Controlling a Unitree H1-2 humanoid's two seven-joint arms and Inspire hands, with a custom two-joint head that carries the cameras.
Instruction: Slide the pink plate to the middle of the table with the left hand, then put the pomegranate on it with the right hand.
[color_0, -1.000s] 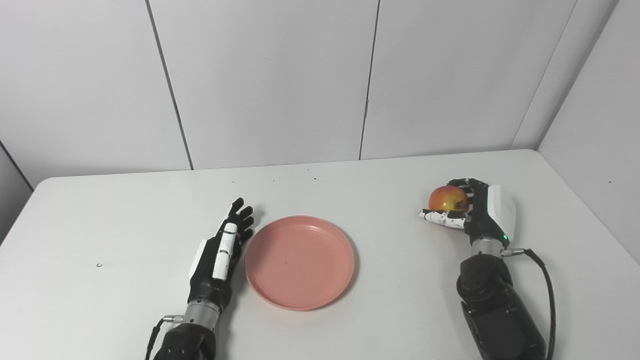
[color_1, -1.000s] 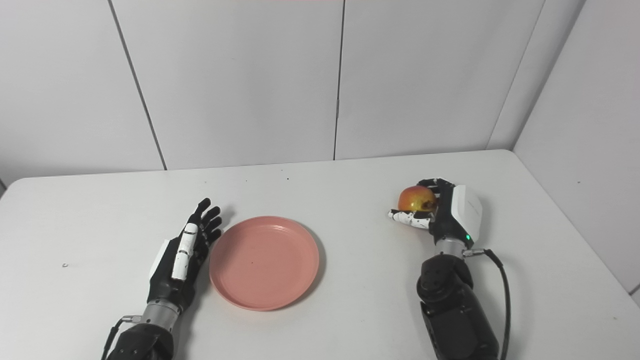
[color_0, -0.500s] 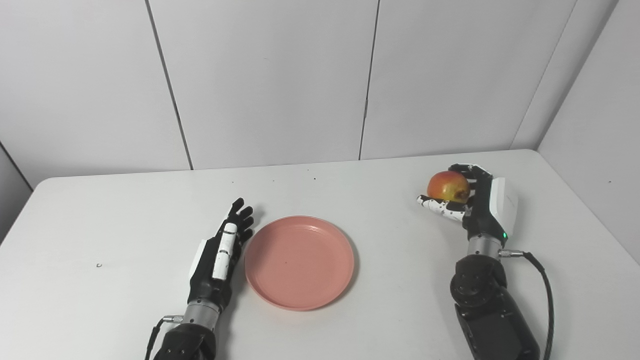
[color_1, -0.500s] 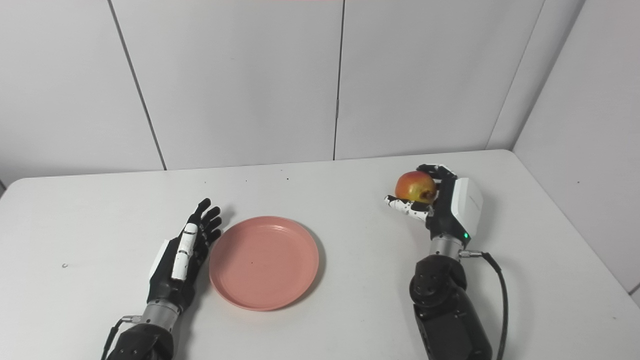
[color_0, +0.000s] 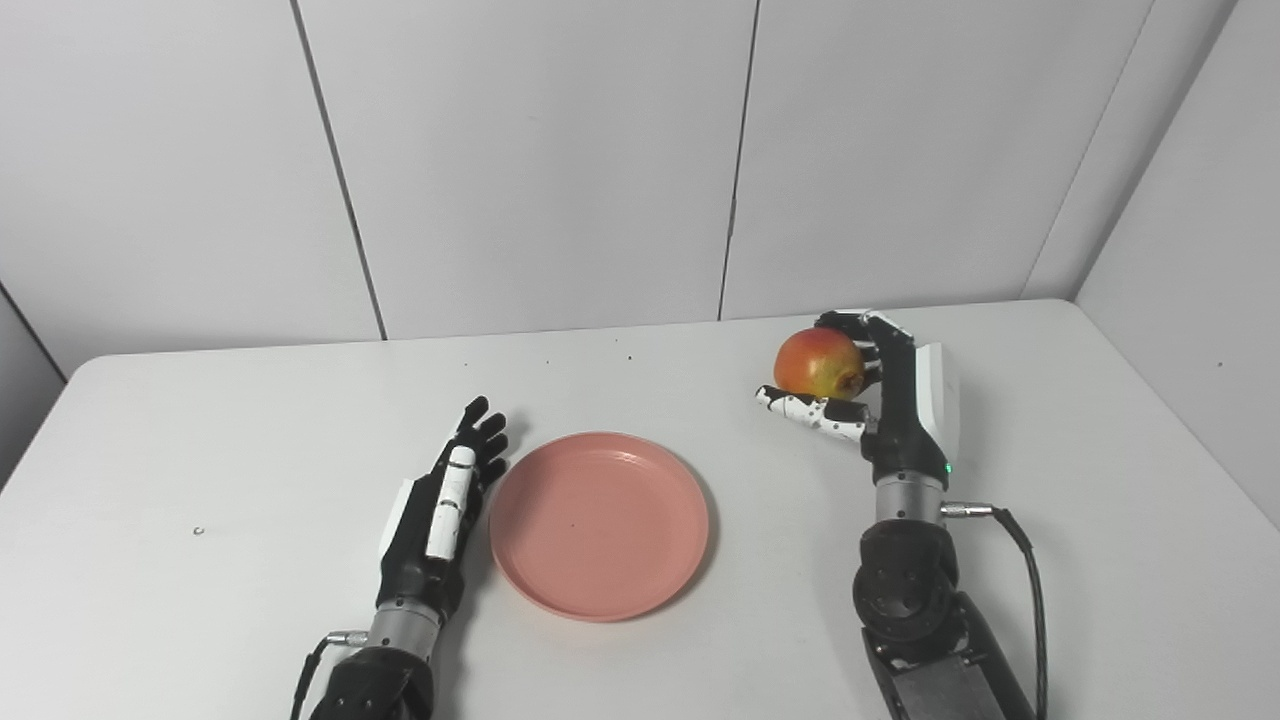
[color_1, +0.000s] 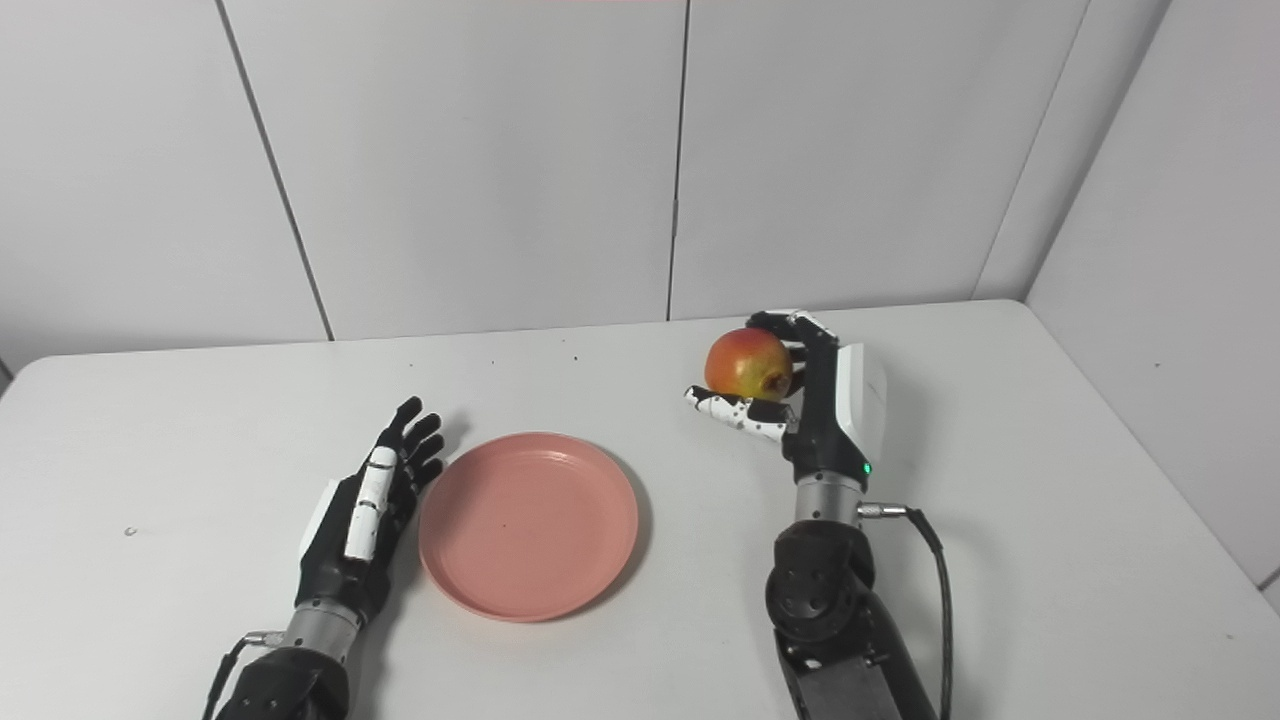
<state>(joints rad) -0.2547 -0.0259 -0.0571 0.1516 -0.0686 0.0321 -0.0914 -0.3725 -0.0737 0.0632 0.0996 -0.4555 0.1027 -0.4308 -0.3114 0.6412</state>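
A: Where is the pomegranate (color_0: 819, 365), and what holds it?

B: The right hand (color_0: 885, 395) grasps it, fingers (color_0: 850, 322) curled over its far side and the thumb (color_0: 810, 412) stretched beneath. The fruit is raised clear of the white table (color_0: 200, 440), to the right of and beyond the pink plate (color_0: 598, 524), well apart from its rim.

A: How does this differ from the earlier frames?

B: One second ago the same hand held the fruit low, near the table's right side. Half a second ago it had risen slightly. Now the hand and fruit have travelled leftward toward the plate and sit higher in view; the forearm stands more upright, with the cable (color_0: 1025, 560) trailing from the wrist.

A: And the left hand (color_0: 440, 510)?

B: Unchanged across all frames. It lies on the table just beside the plate's left rim, fingers extended and apart, grasping nothing. Whether it touches the rim cannot be told.

A: Has the plate moved?

B: No. It rests flat near the table's middle, in the same place as before, with nothing on it.

A: Anything else on the surface?

B: A small speck (color_0: 198, 530) lies far left, also unmoved. Grey wall panels (color_0: 540, 160) stand behind.
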